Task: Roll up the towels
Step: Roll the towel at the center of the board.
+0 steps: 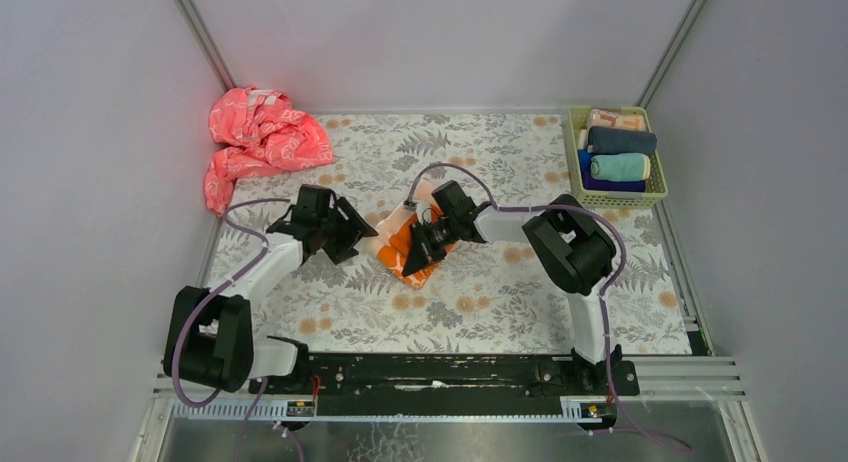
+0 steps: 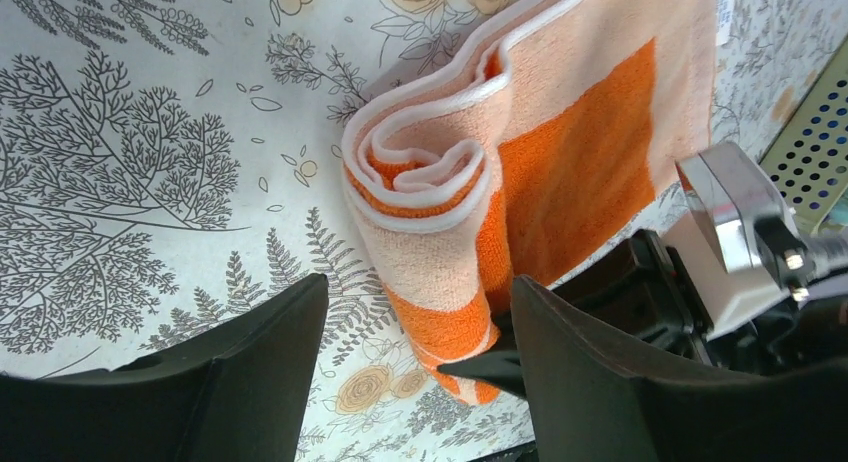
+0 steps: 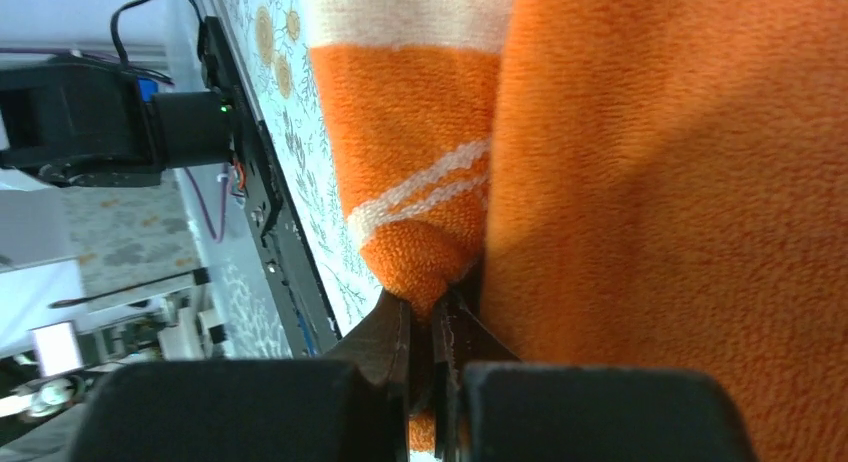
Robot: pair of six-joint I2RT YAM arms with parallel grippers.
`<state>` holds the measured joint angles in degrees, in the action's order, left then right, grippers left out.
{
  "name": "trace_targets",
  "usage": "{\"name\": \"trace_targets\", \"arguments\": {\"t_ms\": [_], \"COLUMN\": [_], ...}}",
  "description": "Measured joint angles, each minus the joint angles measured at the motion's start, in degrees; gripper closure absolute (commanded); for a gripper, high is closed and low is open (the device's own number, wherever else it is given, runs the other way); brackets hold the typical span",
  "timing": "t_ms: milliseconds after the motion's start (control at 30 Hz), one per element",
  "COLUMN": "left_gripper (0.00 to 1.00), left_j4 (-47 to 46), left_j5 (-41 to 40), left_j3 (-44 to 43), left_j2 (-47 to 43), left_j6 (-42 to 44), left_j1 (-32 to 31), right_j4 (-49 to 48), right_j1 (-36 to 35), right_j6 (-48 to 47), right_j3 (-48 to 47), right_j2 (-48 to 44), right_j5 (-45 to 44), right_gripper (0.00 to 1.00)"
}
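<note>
The orange and peach towel (image 1: pixel 397 244) lies mid-table, partly rolled. In the left wrist view its coiled end (image 2: pixel 430 177) faces me, and flat cloth stretches away behind it. My left gripper (image 1: pixel 352 232) is open. Its fingers (image 2: pixel 270 342) stand apart on either side of the roll's near end without touching it. My right gripper (image 3: pixel 435 307) is shut on the orange corner of the towel (image 3: pixel 420 252); its black tip (image 2: pixel 490 367) shows beside the roll. A mint-teal rolled towel (image 1: pixel 620 167) lies in the basket.
A green perforated basket (image 1: pixel 575 142) at the back right holds several rolled towels. A crumpled pink-red cloth (image 1: pixel 260 137) lies at the back left corner. The floral table cover (image 1: pixel 500 302) ends at a black rail (image 1: pixel 450 372) in front.
</note>
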<state>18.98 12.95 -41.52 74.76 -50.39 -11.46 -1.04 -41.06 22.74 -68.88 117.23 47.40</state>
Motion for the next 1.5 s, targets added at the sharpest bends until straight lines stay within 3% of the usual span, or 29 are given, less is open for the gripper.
{"name": "trace_targets", "arguments": {"t_ms": [300, 500, 700, 800, 900, 1067, 1267, 1500], "left_gripper": [0.37, 0.62, 0.82, 0.85, 0.85, 0.85, 0.83, 0.82], "left_j4": [0.02, -1.16, -1.36, -1.44, -1.31, -0.11, 0.85, 1.60], "left_j5": [1.66, 1.49, 0.15, 0.11, 0.13, -0.04, -0.07, -0.07], "left_j3": [-1.22, -4.70, -4.83, -5.70, -6.29, -8.02, -8.96, -9.55], "left_j2": [5.57, 12.11, 16.37, 17.18, 17.70, 19.02, 19.71, 20.04], "left_j6": [-0.02, 0.17, 0.76, 1.07, 1.29, 2.32, 3.13, 3.61], "left_j1": [-1.40, -2.86, -3.06, -3.19, -3.41, -3.54, -3.54, -3.54], "right_j4": [-4.92, -4.66, 0.98, 4.13, 7.58, 12.94, 13.57, 13.55], "right_j1": [2.82, 3.80, 3.82, 3.65, 3.08, -0.98, -10.78, -20.11], "right_j6": [6.14, 7.30, 4.55, 2.38, -0.28, -6.91, -15.52, -22.75], "right_j3": [-0.04, -1.09, -3.06, -3.15, -3.15, -2.73, -1.90, -0.33], "right_j2": [5.16, 6.97, 6.34, 3.78, -0.02, -10.40, -21.27, -21.53], "right_j5": [9.46, 12.04, 9.33, 4.63, -2.16, -19.96, -37.92, -49.99], "right_gripper": [1.00, 1.00, 0.90, 0.83, 0.69, 0.52, 0.46, 0.44]}}
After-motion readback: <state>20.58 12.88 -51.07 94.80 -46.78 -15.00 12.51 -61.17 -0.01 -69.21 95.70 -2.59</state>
